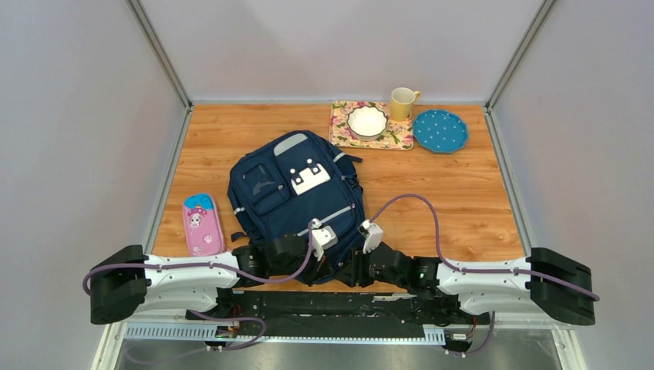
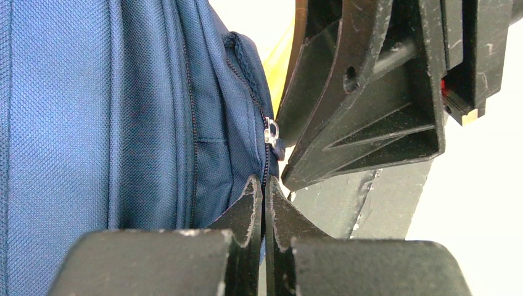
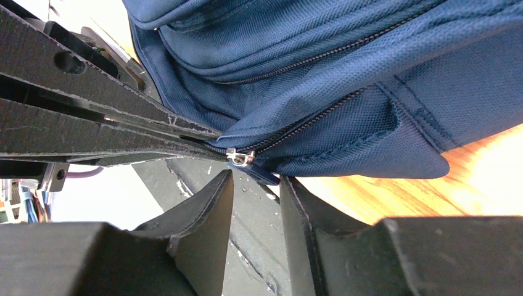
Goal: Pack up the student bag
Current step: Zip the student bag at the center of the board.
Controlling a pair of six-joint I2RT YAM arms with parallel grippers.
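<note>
Your left gripper is pinched on the bag edge, your right gripper is apart by its zip

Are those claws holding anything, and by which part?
The left gripper pinches the student bag by the fabric edge along its zipper. The right gripper holds nothing: its fingers stand open around the zipper pull.

Navy backpack lies mid-frame on the wooden table, left arm and right arm at its lower edge; pink pencil case at left, mug upper right.
</note>
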